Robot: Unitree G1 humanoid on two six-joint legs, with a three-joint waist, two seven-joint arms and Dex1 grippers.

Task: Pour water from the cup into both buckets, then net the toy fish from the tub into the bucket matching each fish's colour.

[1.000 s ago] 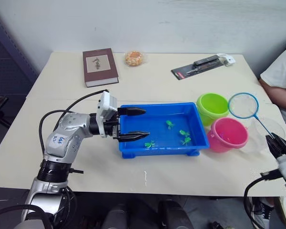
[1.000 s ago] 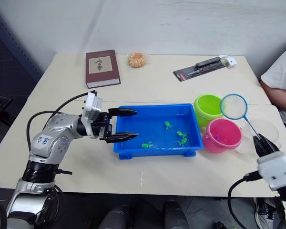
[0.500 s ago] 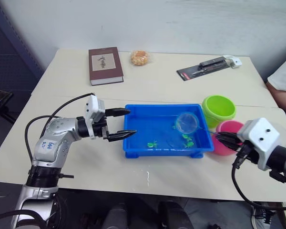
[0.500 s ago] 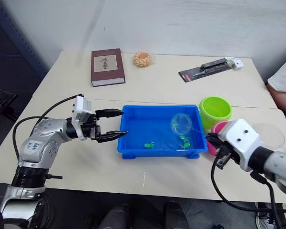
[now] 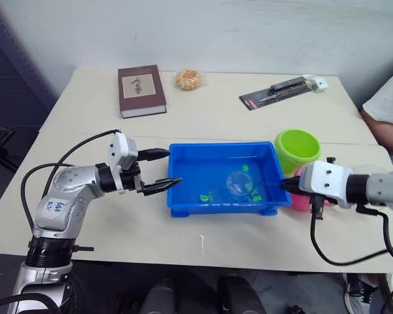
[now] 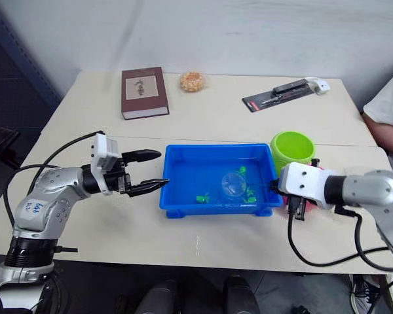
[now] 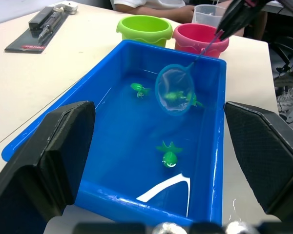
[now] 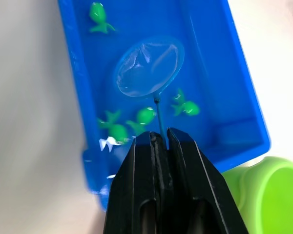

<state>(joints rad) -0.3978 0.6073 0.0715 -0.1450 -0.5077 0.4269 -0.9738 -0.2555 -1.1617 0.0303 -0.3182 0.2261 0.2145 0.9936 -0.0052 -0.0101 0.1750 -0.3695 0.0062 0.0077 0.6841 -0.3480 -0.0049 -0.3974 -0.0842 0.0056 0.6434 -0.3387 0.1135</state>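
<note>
The net hangs inside the tub just ahead of the right jaws, which are clamped on its handle. This looks like the netting step: four green fish lie beside the hoop, so next comes a scoop toward the green bucket. Left jaws gape at the tub's near end.

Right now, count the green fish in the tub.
4. One fish by the tub's far wall, one near the front wall left of the net, two at the right end beside the net. None looks hidden.
</note>
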